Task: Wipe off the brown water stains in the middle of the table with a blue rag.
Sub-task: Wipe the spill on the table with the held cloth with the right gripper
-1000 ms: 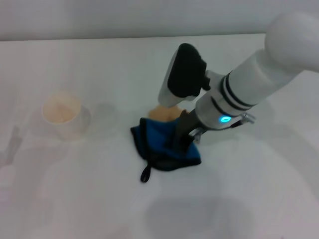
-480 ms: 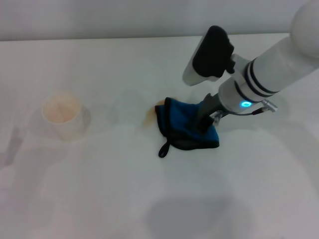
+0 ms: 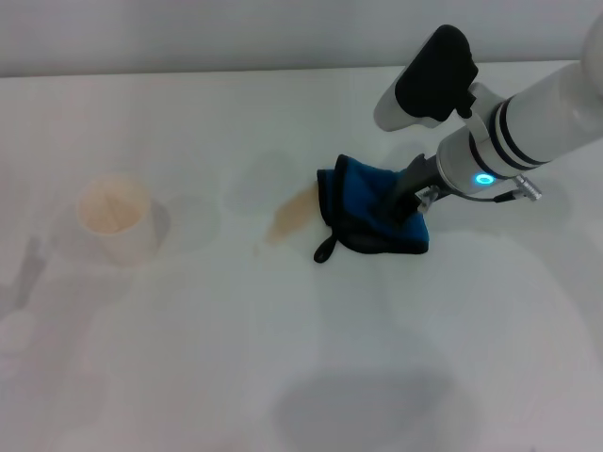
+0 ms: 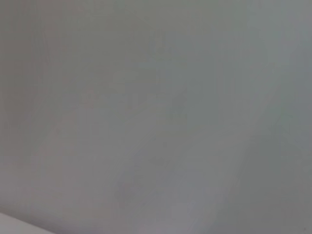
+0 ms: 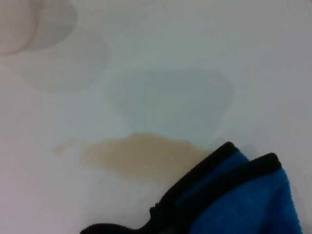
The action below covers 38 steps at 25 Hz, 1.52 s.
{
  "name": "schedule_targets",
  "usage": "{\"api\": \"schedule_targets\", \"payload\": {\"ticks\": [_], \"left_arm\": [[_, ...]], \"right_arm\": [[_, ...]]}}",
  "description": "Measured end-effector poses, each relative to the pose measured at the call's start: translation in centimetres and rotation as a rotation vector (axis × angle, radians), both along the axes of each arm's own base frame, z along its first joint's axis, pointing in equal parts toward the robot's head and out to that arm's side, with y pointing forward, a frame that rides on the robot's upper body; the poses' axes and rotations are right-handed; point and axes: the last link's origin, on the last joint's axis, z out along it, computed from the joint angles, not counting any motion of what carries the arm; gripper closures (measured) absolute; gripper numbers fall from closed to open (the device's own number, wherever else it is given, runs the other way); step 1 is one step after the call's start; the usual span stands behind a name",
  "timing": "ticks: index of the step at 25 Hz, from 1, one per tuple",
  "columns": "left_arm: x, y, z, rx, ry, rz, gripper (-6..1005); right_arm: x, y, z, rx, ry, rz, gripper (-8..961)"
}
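Right gripper (image 3: 403,209) fingertips buried in the blue rag (image 3: 370,219), pinching it just beside the brown water stains (image 5: 139,157), whose outline only the wrist view shows clearly.

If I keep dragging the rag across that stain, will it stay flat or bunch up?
Likely stays mostly flat: the rag has kept its folded shape under the right gripper, though it's floppy. Its loop trails loose and may snag. The stain beside it may wet the cloth and add drag.

white table (image 3: 188,377), blue rag (image 3: 367,212), brown stain (image 3: 292,215), cup (image 3: 115,215)
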Motion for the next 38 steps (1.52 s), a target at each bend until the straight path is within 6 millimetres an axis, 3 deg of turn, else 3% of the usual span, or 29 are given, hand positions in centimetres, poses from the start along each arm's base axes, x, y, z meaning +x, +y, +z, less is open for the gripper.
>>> {"api": "schedule_targets", "payload": {"ticks": [6,13,19,26,32,38], "left_arm": [[0.1,0.1,0.1,0.004,0.003,-0.005,123],[0.0,0.1,0.2,0.010,0.001,0.001,123],[-0.1,0.2,0.3,0.014,0.002,0.003,123],[-0.2,0.2,0.4,0.021,0.001,0.013,123],[-0.3,0.2,0.5,0.025,0.000,0.016,123],[-0.3,0.2,0.5,0.026,-0.001,0.017,123]], "right_arm": [[-0.6,0.3,-1.0,0.029,0.031,0.011,890],[-2.7,-0.2,-2.9,-0.009,0.071,0.064,882],[-4.8,-1.5,-4.9,-0.111,0.069,0.129,875],[-6.4,-3.2,-5.7,-0.225,0.052,0.191,868],[-6.9,-3.9,-6.3,-0.282,0.033,0.234,861],[-6.8,-3.1,-6.5,-0.210,0.036,0.261,854]]}}
